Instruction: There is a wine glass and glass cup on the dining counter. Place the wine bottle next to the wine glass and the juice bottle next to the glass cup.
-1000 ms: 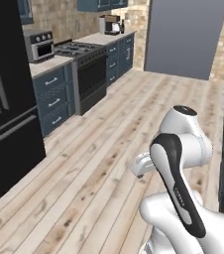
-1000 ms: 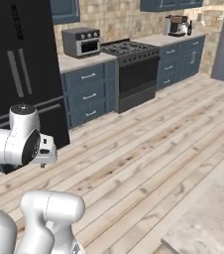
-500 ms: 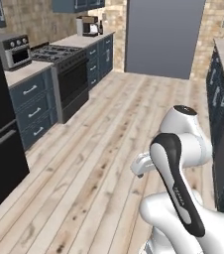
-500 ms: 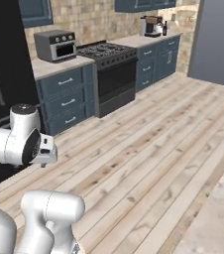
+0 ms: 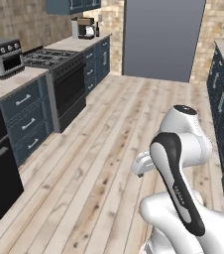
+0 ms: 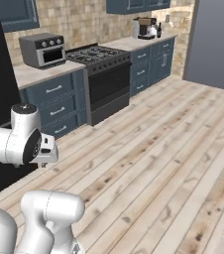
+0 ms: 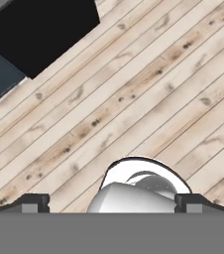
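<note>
I'm over bare wood floor [image 7: 148, 89], claw [image 7: 112, 202] spread and empty; no bottle picked up, both placements left, I judge.

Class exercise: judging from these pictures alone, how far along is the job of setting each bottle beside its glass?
Nothing looks done yet. The gripper hangs over bare wooden floor with its jaws wide apart and nothing between them, so nothing is in hand. The base faces a kitchen run with a stove, toaster oven and coffee machine. All of it is left: fetching both bottles and placing each by its glass.
</note>
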